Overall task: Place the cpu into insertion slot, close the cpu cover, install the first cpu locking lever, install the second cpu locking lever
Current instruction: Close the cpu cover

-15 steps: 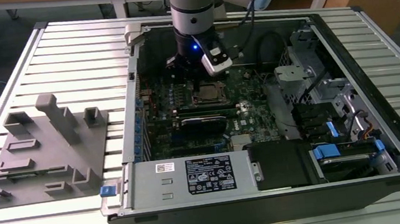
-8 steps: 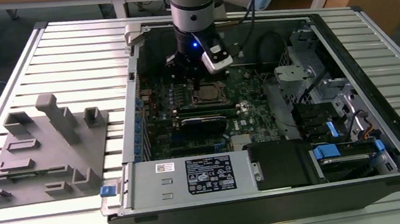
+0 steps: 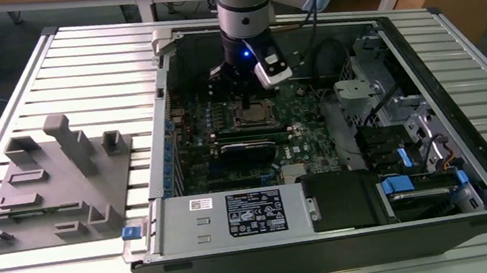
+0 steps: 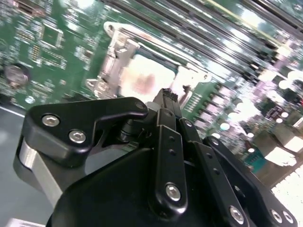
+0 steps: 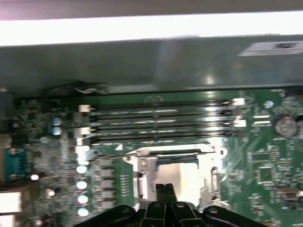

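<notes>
The insertion slot (image 3: pixel 257 113) sits in the green board inside the open computer case. In both wrist views the cpu (image 5: pixel 185 176) (image 4: pixel 142 80) lies in it with its silver face showing. The silvery cpu cover (image 5: pixel 146 166) (image 4: pixel 116 52) lies flat around that face. A thin metal lever (image 5: pixel 124 150) runs along the socket's edge by the memory slots. My gripper (image 3: pixel 244 100) (image 5: pixel 164 190) (image 4: pixel 165 97) hangs just above the socket's rim, shut, with its black fingers pressed together and nothing between them.
Long black memory slots (image 5: pixel 156 123) lie just beyond the socket. The case walls (image 3: pixel 162 118) surround the board, with a drive cage (image 3: pixel 384 88) and cables at the exterior view's right. A grey fixture block (image 3: pixel 58 183) stands on the slatted table outside the case.
</notes>
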Robot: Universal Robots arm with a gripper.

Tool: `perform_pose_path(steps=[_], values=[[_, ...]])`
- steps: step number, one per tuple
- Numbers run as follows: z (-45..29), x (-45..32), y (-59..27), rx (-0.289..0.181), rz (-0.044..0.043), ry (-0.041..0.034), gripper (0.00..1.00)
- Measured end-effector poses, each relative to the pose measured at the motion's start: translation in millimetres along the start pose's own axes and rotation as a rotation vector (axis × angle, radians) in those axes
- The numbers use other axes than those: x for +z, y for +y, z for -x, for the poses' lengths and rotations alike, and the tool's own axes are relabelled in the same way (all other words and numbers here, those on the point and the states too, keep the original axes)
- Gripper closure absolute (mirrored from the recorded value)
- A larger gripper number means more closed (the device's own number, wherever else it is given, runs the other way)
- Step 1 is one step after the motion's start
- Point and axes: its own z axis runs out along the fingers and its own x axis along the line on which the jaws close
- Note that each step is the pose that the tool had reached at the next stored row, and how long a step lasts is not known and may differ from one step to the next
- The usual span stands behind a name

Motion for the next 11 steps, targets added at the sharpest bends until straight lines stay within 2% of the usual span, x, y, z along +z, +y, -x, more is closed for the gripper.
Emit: perform_pose_path(steps=[4,11], values=[[12.7,0.7,0.8,0.000,0.0001,0.0000,0.90],[14.6,-2.4,1.0,0.000,0.0001,-0.0001,0.90]])
